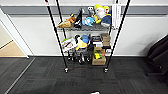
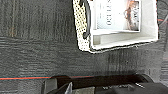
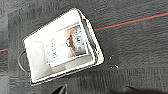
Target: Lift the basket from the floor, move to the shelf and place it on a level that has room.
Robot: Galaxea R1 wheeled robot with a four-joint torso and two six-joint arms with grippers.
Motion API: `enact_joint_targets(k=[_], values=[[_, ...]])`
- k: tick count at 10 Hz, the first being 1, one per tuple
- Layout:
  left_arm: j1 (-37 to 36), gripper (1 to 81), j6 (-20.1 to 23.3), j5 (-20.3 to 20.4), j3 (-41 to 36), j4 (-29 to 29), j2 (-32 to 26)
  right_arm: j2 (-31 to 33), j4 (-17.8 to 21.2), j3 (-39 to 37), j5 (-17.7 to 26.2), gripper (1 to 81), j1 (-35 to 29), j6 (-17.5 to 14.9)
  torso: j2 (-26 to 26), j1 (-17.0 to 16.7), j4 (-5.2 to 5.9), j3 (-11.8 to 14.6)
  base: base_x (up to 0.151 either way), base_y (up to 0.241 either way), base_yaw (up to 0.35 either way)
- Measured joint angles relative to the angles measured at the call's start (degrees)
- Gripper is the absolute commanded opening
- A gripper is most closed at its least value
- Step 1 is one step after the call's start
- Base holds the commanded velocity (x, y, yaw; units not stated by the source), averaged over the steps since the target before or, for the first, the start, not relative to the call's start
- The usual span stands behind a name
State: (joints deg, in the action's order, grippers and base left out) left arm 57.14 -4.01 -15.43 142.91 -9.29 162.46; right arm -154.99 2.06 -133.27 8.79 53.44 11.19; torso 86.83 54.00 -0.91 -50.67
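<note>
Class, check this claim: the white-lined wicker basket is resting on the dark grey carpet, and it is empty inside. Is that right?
Not quite. The basket does rest on the dark grey carpet, but it is not empty: a flat printed item with a picture on it, like a book or box, lies inside on the white lining. Both wrist views show it; the right wrist view shows it most fully.

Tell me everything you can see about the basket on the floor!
The basket is rectangular, woven in pale and dark wicker with a white cloth lining and dark loop handles at its ends. It sits upright on the dark grey carpet, beside a red line. Inside lies a flat printed box or book with a picture. Nothing grips it.
</note>
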Motion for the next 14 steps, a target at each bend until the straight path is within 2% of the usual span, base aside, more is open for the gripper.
enact_joint_targets(k=[4,9,10,14], values=[[-0.88,81.1,-0.62,-0.02,3.47,-3.02,2.80,-0.88,-0.38,-1.63,5.32,81.1,-3.17,-0.61,7.65,4.78,0.00,-0.05,0.000,0.000,0.000],[-1.99,81.1,-0.62,-0.27,6.27,-4.11,5.47,-1.55,-0.55,-4.08,6.40,81.1,-3.94,-0.65,16.74,10.45,0.00,-0.41,0.000,0.000,0.000],[-2.05,81.1,-0.62,-0.27,6.27,-4.16,5.62,-1.54,-0.57,-4.06,6.34,81.1,-4.24,-0.65,18.18,11.37,0.00,-1.42,0.000,0.000,0.000],[-2.97,81.1,-0.62,-0.20,6.49,-4.13,5.51,-3.34,-0.57,-4.46,6.30,81.1,-5.52,-0.65,25.66,16.11,0.00,-8.46,0.000,0.000,0.000]])
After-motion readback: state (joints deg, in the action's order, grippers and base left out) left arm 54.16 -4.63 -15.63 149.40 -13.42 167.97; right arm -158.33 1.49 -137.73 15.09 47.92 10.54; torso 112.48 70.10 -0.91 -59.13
